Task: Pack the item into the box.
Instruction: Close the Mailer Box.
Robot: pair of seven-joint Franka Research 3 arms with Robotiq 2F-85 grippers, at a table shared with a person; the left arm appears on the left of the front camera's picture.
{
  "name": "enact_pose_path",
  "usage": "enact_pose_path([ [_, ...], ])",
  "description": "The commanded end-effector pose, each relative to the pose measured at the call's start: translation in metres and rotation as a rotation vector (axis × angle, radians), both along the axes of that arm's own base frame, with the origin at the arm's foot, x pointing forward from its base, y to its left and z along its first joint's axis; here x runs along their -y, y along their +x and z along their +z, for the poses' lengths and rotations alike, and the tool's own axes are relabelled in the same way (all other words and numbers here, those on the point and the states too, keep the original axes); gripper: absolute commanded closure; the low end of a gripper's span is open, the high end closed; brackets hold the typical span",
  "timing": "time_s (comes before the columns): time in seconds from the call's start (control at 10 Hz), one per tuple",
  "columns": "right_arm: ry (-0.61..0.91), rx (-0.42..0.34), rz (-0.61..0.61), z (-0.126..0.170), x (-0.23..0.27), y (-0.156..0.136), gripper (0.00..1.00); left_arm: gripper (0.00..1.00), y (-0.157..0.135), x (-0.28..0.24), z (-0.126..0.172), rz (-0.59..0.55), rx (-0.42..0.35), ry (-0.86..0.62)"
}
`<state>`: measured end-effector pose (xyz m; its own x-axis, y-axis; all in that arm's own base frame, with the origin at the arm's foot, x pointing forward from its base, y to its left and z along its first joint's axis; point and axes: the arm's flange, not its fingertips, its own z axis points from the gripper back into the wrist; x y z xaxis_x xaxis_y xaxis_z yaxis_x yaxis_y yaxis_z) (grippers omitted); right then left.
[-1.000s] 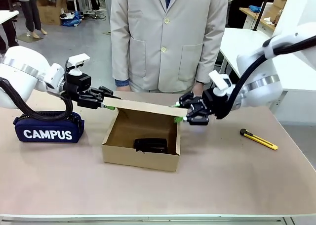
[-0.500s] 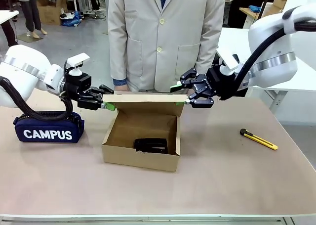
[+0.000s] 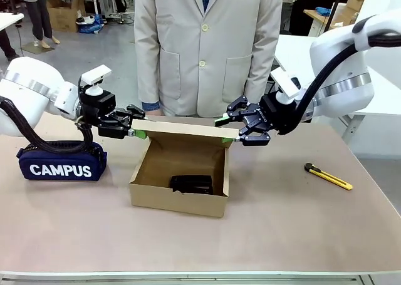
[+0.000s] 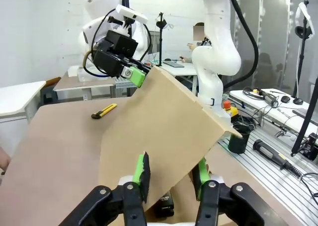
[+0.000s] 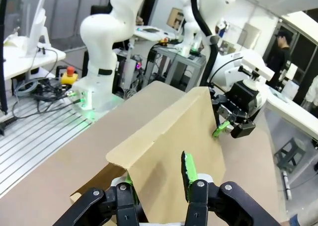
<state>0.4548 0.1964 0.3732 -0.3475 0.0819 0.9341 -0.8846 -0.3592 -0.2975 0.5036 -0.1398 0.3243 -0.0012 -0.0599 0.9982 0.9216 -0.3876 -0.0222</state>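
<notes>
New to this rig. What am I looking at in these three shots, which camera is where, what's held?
Two robot arms work at a table, a person standing across it. The wide shot comes from a fixed camera between the arms; the other two come from cameras on each wrist, looking out past green-padded fingers. On the table sit an open cardboard box, a navy pencil case and a yellow knife; a black stapler lies inside the box. The left gripper and right gripper straddle opposite ends of the raised lid. The right looks open around it; the left's grip I cannot tell.
</notes>
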Motion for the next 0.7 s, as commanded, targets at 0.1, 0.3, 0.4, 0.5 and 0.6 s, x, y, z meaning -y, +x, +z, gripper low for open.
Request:
enact_pose_path([
  [0.1,-0.009,0.052,-0.006,-0.07,0.011,-0.021,0.01,0.0,0.0,0.004,-0.001,-0.043,0.007,0.009],
  [0.3,-0.027,0.035,-0.009,-0.069,0.015,-0.021,0.0,0.0,0.0,0.001,0.002,-0.043,0.017,0.011],
  [0.4,-0.032,0.003,0.033,-0.069,0.02,-0.021,0.0,0.0,-0.001,-0.002,0.004,-0.045,0.017,0.01],
  [0.5,-0.022,-0.017,0.033,-0.068,0.028,-0.021,0.0,0.0,-0.002,-0.005,0.006,-0.037,0.027,0.018],
  [0.6,-0.011,-0.024,0.025,-0.066,0.037,-0.021,0.0,0.0,-0.004,-0.014,0.01,-0.039,0.031,0.033],
])
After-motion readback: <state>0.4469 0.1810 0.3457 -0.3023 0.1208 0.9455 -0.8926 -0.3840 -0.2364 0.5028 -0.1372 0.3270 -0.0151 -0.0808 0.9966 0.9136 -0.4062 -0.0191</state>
